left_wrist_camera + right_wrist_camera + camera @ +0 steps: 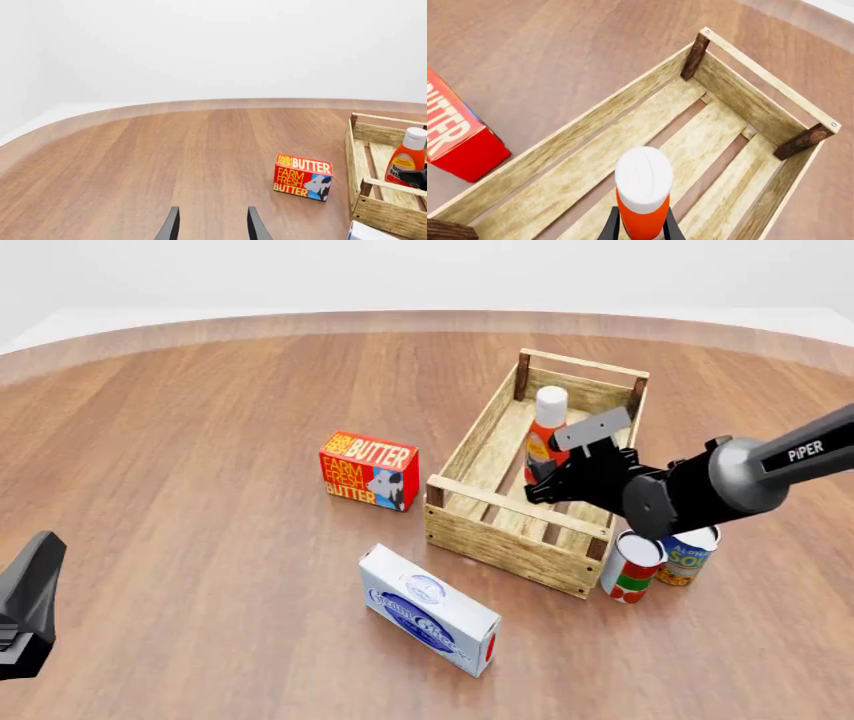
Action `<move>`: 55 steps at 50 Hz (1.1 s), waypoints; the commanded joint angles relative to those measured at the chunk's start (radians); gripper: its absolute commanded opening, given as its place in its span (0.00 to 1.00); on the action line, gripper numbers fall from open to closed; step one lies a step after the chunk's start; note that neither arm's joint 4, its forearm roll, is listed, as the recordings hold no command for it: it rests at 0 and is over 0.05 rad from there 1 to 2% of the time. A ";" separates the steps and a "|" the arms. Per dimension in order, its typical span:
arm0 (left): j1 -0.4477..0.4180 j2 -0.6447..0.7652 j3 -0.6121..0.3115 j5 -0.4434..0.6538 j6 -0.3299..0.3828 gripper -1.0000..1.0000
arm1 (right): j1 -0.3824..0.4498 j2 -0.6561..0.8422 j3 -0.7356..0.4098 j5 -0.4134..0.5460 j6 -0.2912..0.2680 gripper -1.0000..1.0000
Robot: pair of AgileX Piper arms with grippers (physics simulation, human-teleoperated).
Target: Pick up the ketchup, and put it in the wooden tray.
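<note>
The ketchup (546,428), an orange-red bottle with a white cap, stands upright inside the wooden tray (505,545). My right gripper (543,480) is shut on its lower body. In the right wrist view the ketchup (642,197) rises between the two fingers of the gripper (640,227), over the tray's slatted bottom (560,190). Whether its base touches the slats is hidden. The left wrist view shows the ketchup (408,157) in the tray (390,217) from the side. My left gripper (212,225) is open and holds nothing, far from both at the table's near left (34,580).
A red and yellow butter box (370,471) lies left of the tray. A white box (427,610) lies in front of the tray. Two cans (633,567) (686,557) stand against the tray's near right corner, under my right arm.
</note>
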 commanded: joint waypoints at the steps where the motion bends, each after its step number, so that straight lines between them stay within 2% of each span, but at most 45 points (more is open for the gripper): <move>1: 0.000 0.000 0.000 0.000 0.000 1.00 | 0.001 0.006 -0.005 -0.003 0.018 0.00; 3: 0.000 0.000 0.000 0.000 0.000 1.00 | 0.002 0.005 -0.006 -0.002 0.019 0.00; 4: 0.000 0.000 0.000 0.000 0.000 1.00 | 0.002 0.005 -0.006 -0.002 0.020 1.00; 31: 0.000 0.000 0.000 0.000 0.000 1.00 | -0.006 -0.030 0.012 -0.012 0.005 1.00; 45: 0.000 0.000 0.000 0.000 0.000 1.00 | -0.019 -0.110 0.055 -0.051 -0.030 1.00; 55: 0.000 0.000 0.000 0.000 0.000 1.00 | -0.019 -0.151 0.076 -0.067 -0.035 1.00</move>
